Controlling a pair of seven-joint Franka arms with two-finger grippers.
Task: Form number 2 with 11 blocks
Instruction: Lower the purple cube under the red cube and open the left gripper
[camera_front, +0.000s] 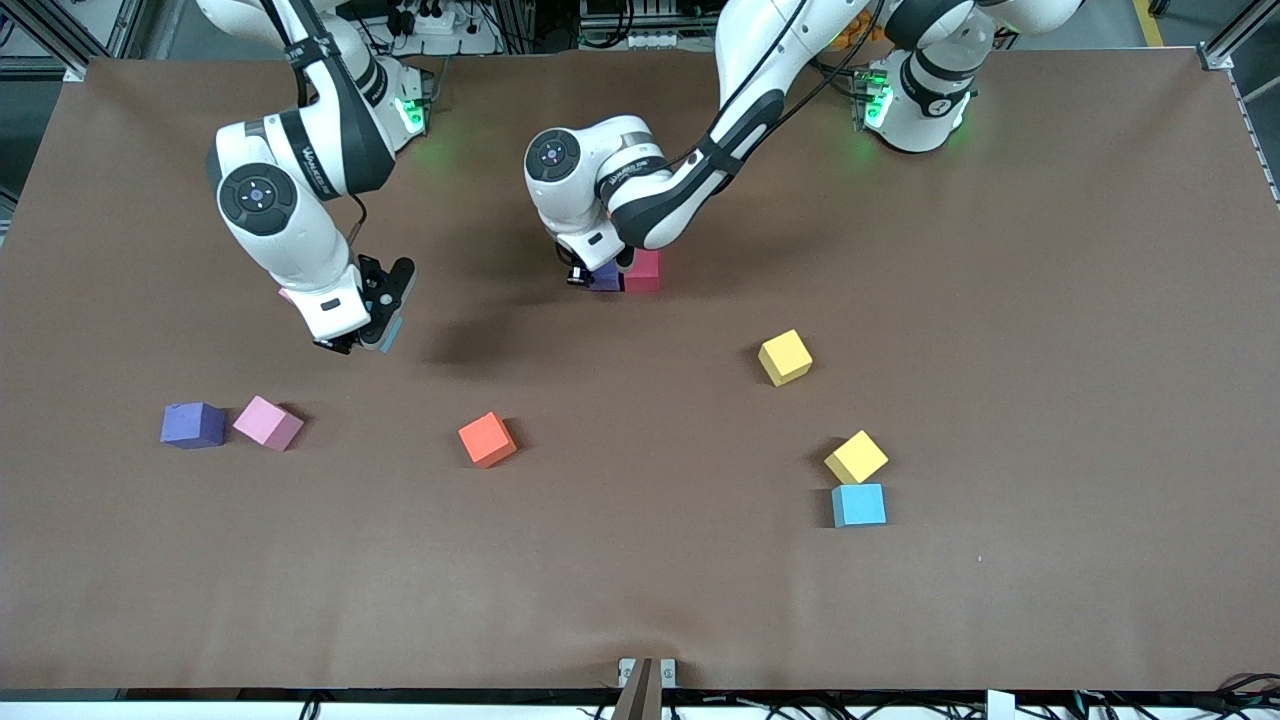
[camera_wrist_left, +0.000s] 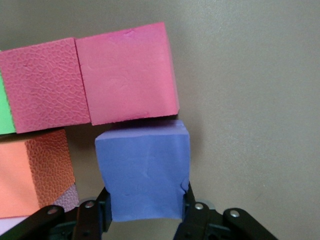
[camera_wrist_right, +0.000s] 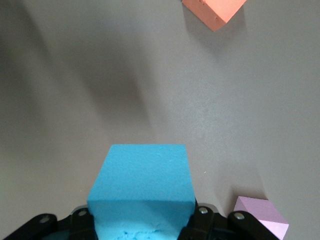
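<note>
My left gripper (camera_front: 597, 276) is shut on a purple block (camera_wrist_left: 145, 167), low over the middle of the table. That block (camera_front: 606, 277) meets the edge of a red block (camera_wrist_left: 127, 72). Beside the red block lie a second red one (camera_wrist_left: 42, 85), a green edge (camera_wrist_left: 4, 107) and an orange block (camera_wrist_left: 30, 172), touching as part of the number 2. In the front view the arm hides most of this group, leaving one red block (camera_front: 643, 270) showing. My right gripper (camera_front: 366, 325) is shut on a light blue block (camera_wrist_right: 142, 182), up in the air toward the right arm's end.
Loose blocks lie nearer the front camera: purple (camera_front: 193, 424) and pink (camera_front: 268, 422) toward the right arm's end, orange (camera_front: 487, 439) in the middle, and two yellow (camera_front: 785, 357) (camera_front: 856, 457) with a light blue one (camera_front: 859, 505) toward the left arm's end.
</note>
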